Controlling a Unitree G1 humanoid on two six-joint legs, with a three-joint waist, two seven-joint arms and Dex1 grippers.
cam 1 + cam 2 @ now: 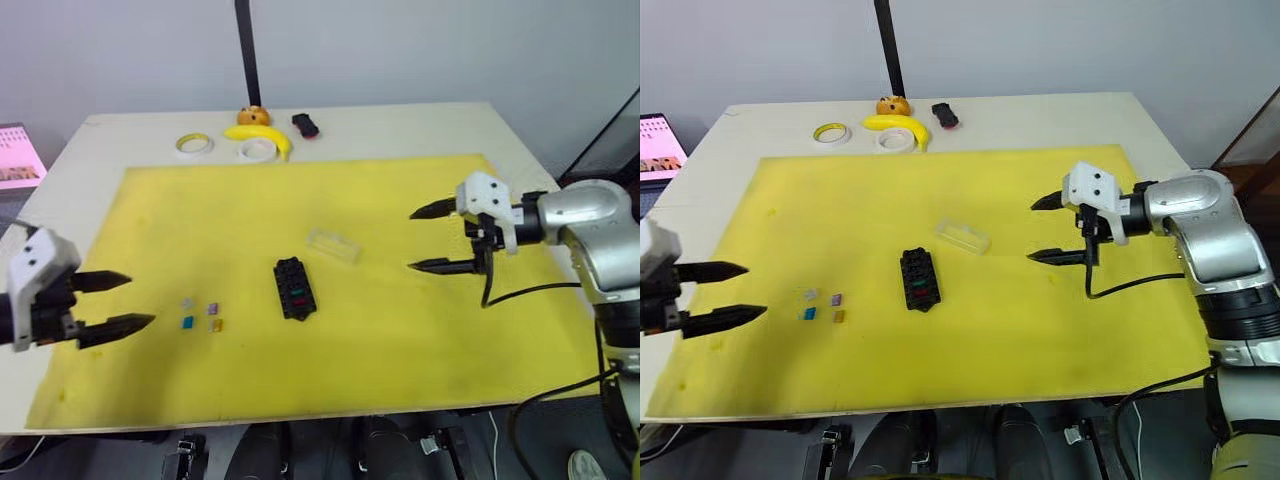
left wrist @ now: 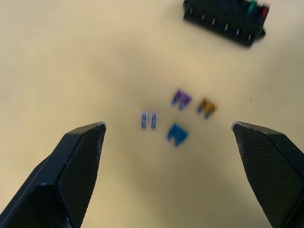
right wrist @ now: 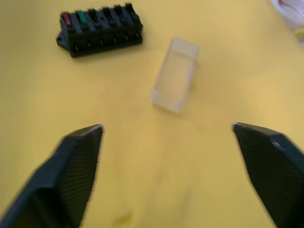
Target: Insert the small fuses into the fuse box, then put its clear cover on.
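Work with the left end effector (image 1: 140, 300), spread wide and carrying nothing, toward the four loose fuses lying just ahead of its fingertips on the yellow mat (image 1: 420, 340): the grey fuse (image 2: 148, 120) and blue-teal fuse (image 2: 176, 134) nearest, the purple fuse (image 2: 181, 98) and yellow fuse (image 2: 206, 107) a little farther out, all close together yet apart. Take one only. Narrow the opening before descending to avoid sweeping the neighbours, come down from above, and pinch across the plastic body, leaving the two blades free. Expect a slick, tiny piece, likely to flip or skid under a glancing touch. Carry it onward to the fuse box (image 1: 294, 288), farther ahead of the same end effector, with a red fuse (image 3: 67, 19) and green fuse (image 3: 81, 17) already seated at one end; line up over an empty slot, blades down, and press straight. Keep the right end effector (image 1: 411, 240), likewise wide and empty, off the clear cover (image 1: 333, 245) lying near its fingertips, between it and the fuse box, until all six sit home.
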